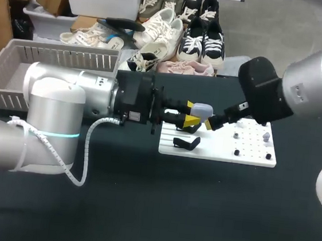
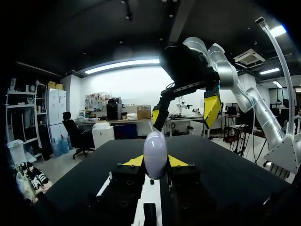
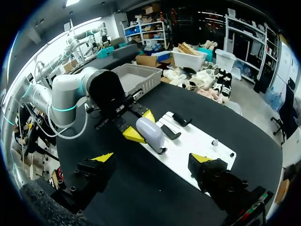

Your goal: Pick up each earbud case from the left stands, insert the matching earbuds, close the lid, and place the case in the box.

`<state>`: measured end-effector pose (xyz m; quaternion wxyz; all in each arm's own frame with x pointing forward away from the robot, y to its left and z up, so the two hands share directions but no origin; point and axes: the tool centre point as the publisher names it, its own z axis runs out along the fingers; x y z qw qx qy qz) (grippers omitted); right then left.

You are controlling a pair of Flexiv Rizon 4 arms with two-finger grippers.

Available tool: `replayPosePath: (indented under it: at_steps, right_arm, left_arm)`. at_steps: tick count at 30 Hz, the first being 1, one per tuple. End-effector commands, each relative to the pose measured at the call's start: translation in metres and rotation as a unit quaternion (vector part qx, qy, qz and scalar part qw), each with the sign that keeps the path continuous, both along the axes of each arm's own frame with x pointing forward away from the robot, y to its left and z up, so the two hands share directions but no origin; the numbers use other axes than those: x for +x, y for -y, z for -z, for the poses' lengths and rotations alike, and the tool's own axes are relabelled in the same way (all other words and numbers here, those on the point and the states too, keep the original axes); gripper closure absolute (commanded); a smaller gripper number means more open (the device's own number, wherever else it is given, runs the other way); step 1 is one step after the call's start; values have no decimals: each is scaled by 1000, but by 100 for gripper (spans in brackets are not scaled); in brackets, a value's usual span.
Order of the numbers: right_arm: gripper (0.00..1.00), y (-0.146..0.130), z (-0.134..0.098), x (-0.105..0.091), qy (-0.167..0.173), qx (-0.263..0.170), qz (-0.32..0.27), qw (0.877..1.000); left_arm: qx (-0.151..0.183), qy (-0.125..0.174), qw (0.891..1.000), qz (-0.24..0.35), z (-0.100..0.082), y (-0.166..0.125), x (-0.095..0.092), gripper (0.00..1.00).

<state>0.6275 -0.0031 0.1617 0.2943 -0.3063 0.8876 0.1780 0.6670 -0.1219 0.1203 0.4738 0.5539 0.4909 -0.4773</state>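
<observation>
Over black table (image 1: pixel 140 210), earbud case (image 1: pixel 201 109) sits pinched between left jaws (lid closed).

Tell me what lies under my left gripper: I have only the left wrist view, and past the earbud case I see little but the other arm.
Observer: The earbud case, held in the left gripper, hangs over the left end of a white pegboard, above black stands.
Operator: Locate the box for me.
Observer: A grey slatted basket stands at the table's far left corner, behind the left arm.
Operator: Check the board for earbuds.
Observer: A small pale piece lies near the board's right end; it is too small to call an earbud.
</observation>
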Motion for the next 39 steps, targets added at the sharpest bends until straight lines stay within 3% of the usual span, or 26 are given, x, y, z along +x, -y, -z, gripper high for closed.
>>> replayPosePath:
  at_steps: [1, 39]
  right_arm:
    - [0, -8, 4, 9, -3, -6, 3, 1000]
    - [0, -3, 21, 41, -5, -21, 39, 999]
  left_arm:
    - [0, 1, 1000, -3, 0, 0, -1, 100]
    - [0, 1, 1000, -3, 0, 0, -1, 100]
